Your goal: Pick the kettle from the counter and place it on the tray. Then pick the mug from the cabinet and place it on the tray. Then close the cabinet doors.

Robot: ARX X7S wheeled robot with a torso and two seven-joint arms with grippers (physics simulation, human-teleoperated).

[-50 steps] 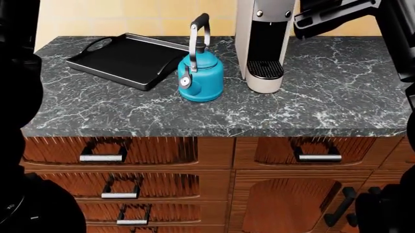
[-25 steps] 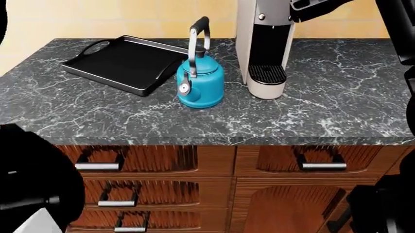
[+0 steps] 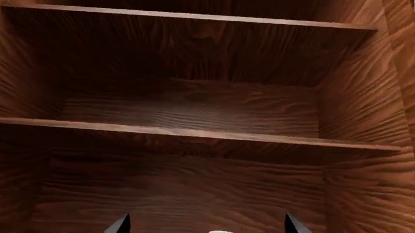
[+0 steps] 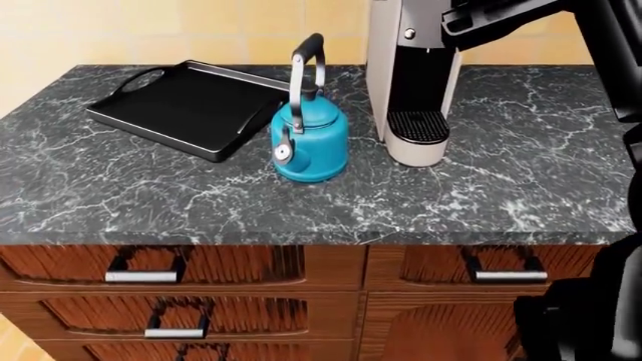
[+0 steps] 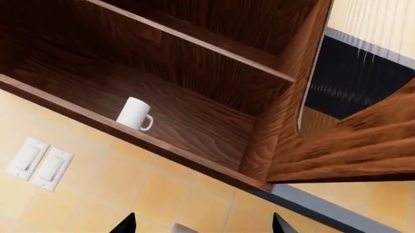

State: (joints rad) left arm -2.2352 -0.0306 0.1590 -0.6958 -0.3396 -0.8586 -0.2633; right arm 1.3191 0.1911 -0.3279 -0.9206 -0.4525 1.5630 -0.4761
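The bright blue kettle (image 4: 307,141) stands upright on the dark marble counter (image 4: 522,188), just right of the black tray (image 4: 180,101), which holds nothing. The white mug (image 5: 135,114) sits on the lower shelf of the open wooden cabinet (image 5: 214,121), far from my right gripper (image 5: 202,224), which is open with only wall tile between its tips. My left gripper (image 3: 206,225) is open and faces bare cabinet shelves (image 3: 194,133). A white sliver (image 3: 220,231) peeks in at the frame edge between its tips, too little to identify. The head view shows neither gripper's fingers.
A tall light grey coffee machine (image 4: 411,83) stands right of the kettle, with my right arm (image 4: 501,15) above it. An open cabinet door (image 5: 350,145) juts out beside the mug's shelf. Wall switches (image 5: 39,162) sit below the cabinet. Drawers (image 4: 150,274) line the counter front.
The head view has shifted, so the counter sits lower in the frame. The dark left arm has left the view's left side. Kettle and tray have not moved on the counter.
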